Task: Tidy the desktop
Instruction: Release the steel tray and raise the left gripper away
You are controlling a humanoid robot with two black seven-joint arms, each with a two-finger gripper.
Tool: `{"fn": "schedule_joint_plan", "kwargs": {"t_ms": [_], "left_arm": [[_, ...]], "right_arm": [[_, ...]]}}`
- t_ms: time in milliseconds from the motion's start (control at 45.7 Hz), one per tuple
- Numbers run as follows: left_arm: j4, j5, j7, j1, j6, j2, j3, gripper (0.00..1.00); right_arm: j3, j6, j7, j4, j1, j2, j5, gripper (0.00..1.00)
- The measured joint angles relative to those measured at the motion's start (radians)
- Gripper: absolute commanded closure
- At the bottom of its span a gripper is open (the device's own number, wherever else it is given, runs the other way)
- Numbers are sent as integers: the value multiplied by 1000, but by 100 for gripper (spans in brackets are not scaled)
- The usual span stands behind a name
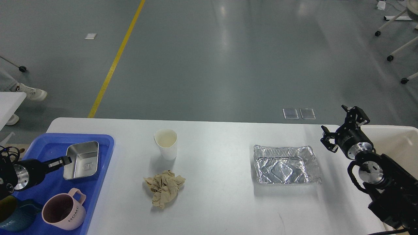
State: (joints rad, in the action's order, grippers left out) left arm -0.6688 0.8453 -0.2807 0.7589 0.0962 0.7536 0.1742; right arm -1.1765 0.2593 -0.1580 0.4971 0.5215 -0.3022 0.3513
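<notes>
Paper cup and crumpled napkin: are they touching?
Apart. The head view shows the paper cup standing upright with a strip of bare desktop between its base and the crumpled napkin lying nearer the robot.

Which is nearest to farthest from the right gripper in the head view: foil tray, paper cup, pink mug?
From the right gripper:
1. Foil tray, just to its left on the desktop.
2. Paper cup, left of centre, standing upright.
3. Pink mug, far left, in the blue tray.
</notes>
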Motion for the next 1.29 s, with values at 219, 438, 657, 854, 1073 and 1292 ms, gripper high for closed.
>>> {"fn": "schedule_joint_plan", "kwargs": {"t_ms": [219, 438, 657, 854, 1073, 1292], "left_arm": [[-24, 1, -149, 0, -1, 27, -70, 17], [-194, 1, -189, 43, 12, 132, -112, 17], [-421, 0, -138, 183, 45, 273, -123, 17], [-589, 0, -59, 273, 173, 392, -243, 17], [-759, -17, -5, 283, 234, 505, -424, 17], [-882, -35, -3, 300, 244, 618, -439, 16]], "right_arm": [[-1, 0, 0, 0, 5, 0, 0, 0], [-2, -2, 0, 0, 7, 2, 0, 0], [-2, -3, 1, 1, 15, 2, 0, 0], [-3, -3, 2, 3, 27, 7, 0, 0], [-3, -5, 2, 6, 42, 8, 0, 0], [-3, -1, 2, 10, 46, 5, -2, 0]]}}
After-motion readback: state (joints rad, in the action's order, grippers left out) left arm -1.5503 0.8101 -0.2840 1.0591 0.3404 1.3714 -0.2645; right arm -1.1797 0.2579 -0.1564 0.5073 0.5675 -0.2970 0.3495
